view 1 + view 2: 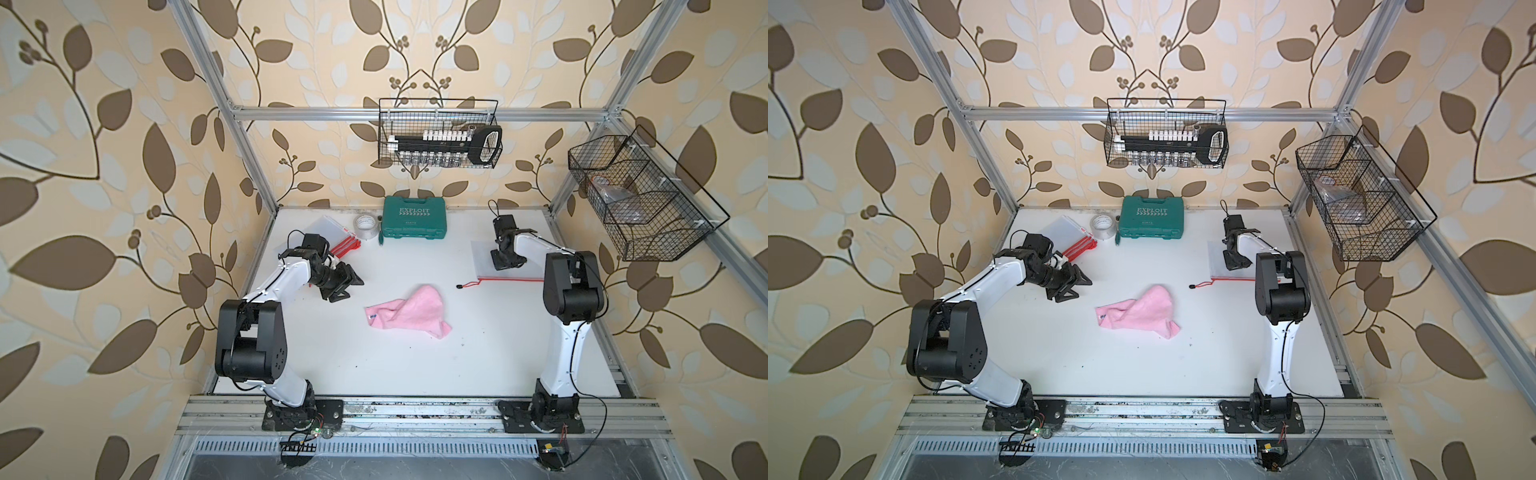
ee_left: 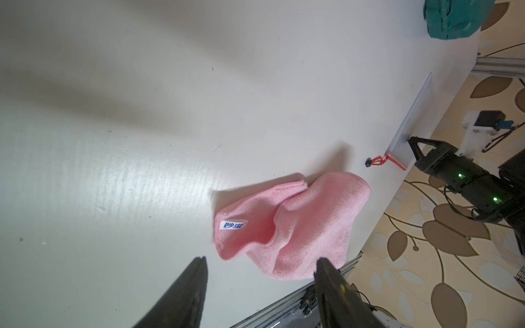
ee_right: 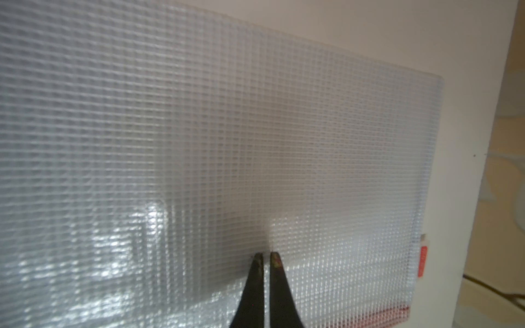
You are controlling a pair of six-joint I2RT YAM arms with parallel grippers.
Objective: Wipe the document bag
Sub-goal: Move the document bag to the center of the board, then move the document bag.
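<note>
- At the table's [image 1: 415, 365] right side, presses the clenched right gripper [image 3: 264, 255] onto the flat document bag [image 3: 199, 127].
- Near the pink cloth [image 1: 409, 311], mid-table, holds the left gripper [image 1: 343, 286] released, grasping nothing.

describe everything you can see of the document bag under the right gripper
The document bag is a flat, translucent pouch with a fine white grid weave, glossy like plastic. A red zip runs along its near edge and ends in a red cord with a black bead. The bag lies flat on the white table, towards the right side. The shut right gripper appears to rest its tips on it; nothing else touches it.
</note>
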